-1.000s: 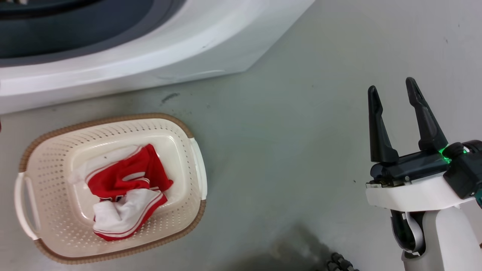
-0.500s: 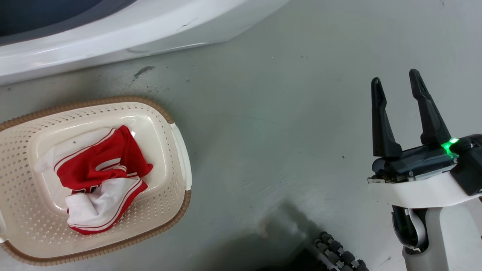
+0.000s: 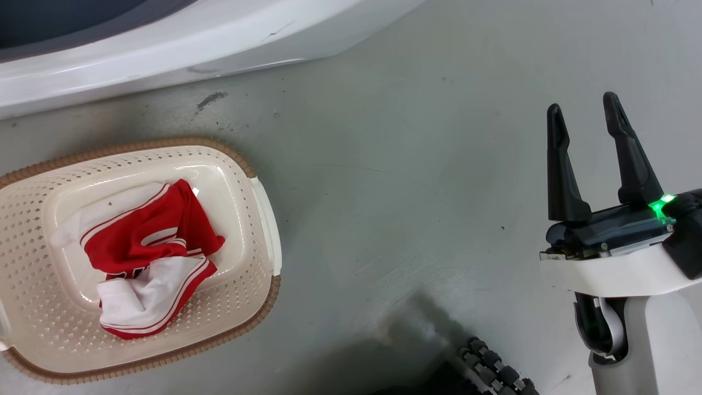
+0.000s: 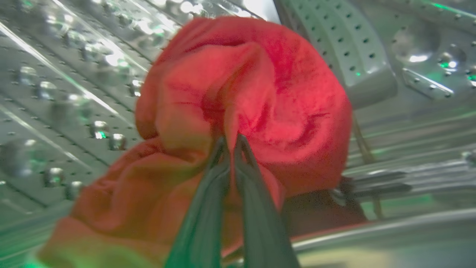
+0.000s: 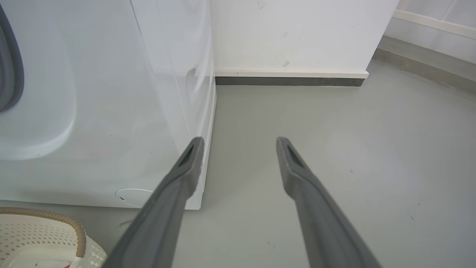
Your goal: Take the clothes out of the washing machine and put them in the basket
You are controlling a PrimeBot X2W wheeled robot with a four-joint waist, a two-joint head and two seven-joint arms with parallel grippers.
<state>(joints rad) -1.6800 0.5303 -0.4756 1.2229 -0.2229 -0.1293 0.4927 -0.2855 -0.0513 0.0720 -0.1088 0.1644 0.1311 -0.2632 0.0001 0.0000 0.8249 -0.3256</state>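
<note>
In the left wrist view my left gripper (image 4: 231, 139) is shut on a bunched red garment (image 4: 282, 100) inside the perforated steel drum (image 4: 55, 85) of the washing machine (image 3: 230, 38). The cloth bulges around and above the two fingers. On the floor at the lower left of the head view stands the cream basket (image 3: 263, 192) with a red-and-white garment (image 3: 145, 258) crumpled in its bottom. My right gripper (image 3: 584, 112) hangs open and empty over bare floor at the right; its wrist view shows the same fingers (image 5: 186, 163) spread beside the washer's white front corner (image 5: 174, 111).
Grey floor (image 3: 395, 181) lies between the basket and my right arm. A white wall with a dark skirting strip (image 5: 290, 81) runs behind the washer. A ribbed black cable or hose (image 3: 493, 367) lies at the bottom edge of the head view.
The head camera has shifted, sliding the basket and washer left and up in the picture. My right gripper has sunk slightly and stays open.
</note>
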